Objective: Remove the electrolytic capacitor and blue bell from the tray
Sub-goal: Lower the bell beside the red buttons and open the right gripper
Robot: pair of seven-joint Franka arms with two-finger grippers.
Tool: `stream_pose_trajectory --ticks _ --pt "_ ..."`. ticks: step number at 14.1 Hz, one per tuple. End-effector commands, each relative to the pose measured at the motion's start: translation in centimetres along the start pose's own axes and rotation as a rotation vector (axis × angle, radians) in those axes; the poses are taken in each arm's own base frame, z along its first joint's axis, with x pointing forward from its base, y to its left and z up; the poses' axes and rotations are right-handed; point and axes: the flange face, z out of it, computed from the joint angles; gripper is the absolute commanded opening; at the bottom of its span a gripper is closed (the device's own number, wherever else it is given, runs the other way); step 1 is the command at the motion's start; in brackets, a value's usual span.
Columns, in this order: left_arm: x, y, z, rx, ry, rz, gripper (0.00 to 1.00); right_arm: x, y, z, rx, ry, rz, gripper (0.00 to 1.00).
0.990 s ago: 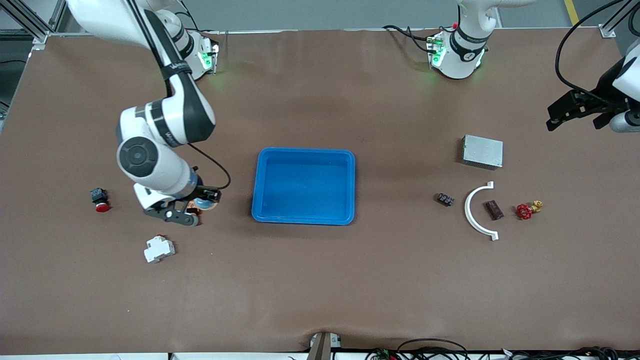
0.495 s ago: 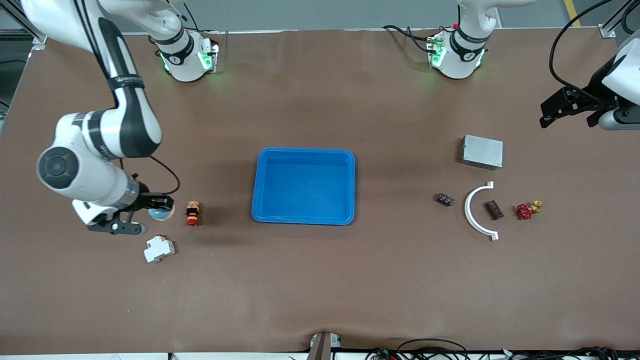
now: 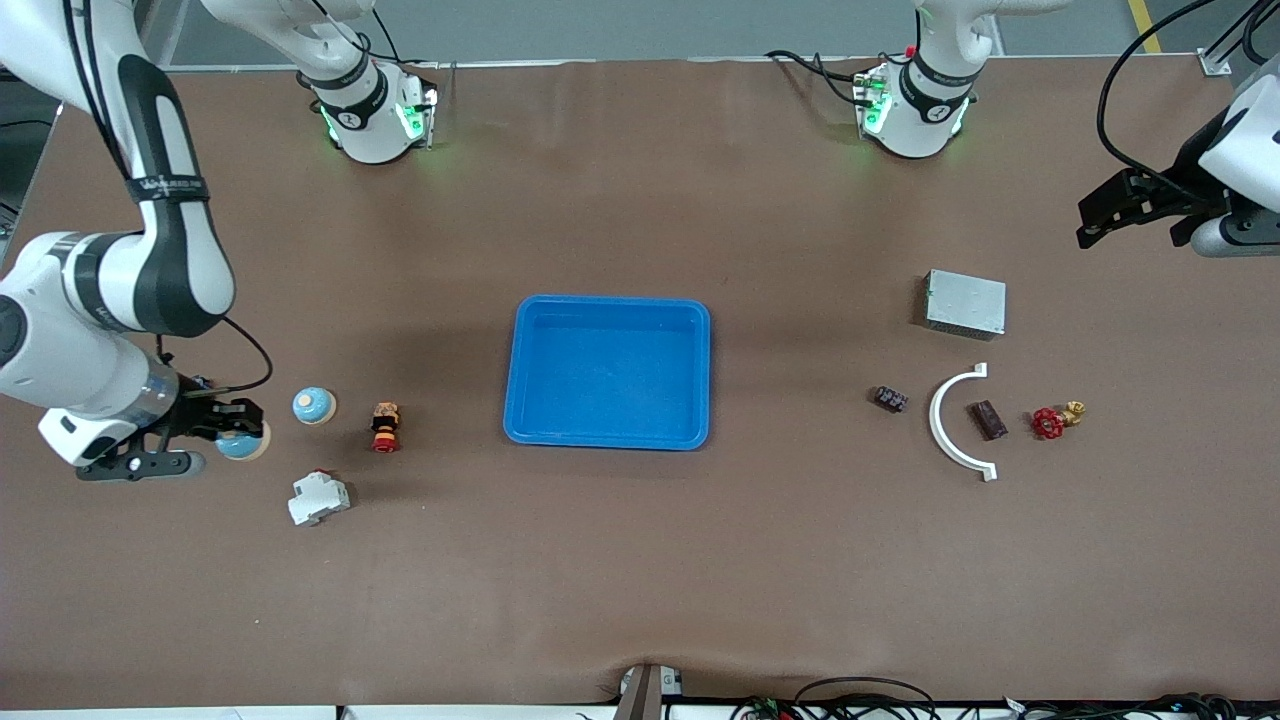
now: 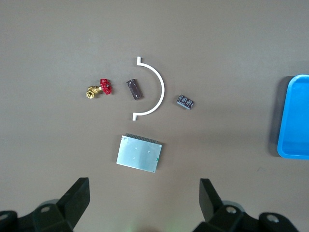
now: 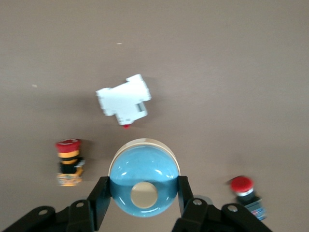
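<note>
place: robotics lab | evidence: brown-papered table (image 3: pixel 640 560), aluminium framing (image 3: pixel 60 45)

A blue tray (image 3: pixel 607 303) sits mid-table; the silver box (image 3: pixel 965 303), white arc (image 3: pixel 944 430) and what looks like a red valve (image 3: pixel 1050 422) lie toward the left arm's end

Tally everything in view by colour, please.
Blue: 3 (tray, table bell, held bell in right tool)
White: 2 (breaker, curved bracket)
Red: 3 (buttons, valve)
Dark: 2 (capacitor, brown block)
Silver: 1 (box)
Total: 11
</note>
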Motion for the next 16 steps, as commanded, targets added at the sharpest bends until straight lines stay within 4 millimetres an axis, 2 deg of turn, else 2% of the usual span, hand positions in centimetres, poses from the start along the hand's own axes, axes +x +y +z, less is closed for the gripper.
stream_pose_trajectory --ticks 1,4,9,12,16 --pt "-1.0 -0.3 -0.9 -0.002 0.004 0.009 1.0 -0.2 3.0 2.1 -0.003 0.009 -0.063 0.0" --pt "-1.1 -0.1 -0.9 -0.003 0.001 0.006 1.0 0.8 4.7 5.0 -0.003 -0.018 -0.076 0.0" --pt "-1.5 0.0 -1.0 -0.002 -0.012 0.003 1.0 1.7 6.0 8.6 -0.005 -0.048 -0.104 0.0" --pt "-1.9 0.2 -2.2 -0.005 0.015 0.007 1.0 1.5 7.1 10.0 -0.005 -0.065 -0.11 0.0" --pt "-2.0 0.3 -2.3 -0.004 0.007 0.012 1.0 1.6 7.7 11.3 -0.016 -0.045 -0.105 0.0"
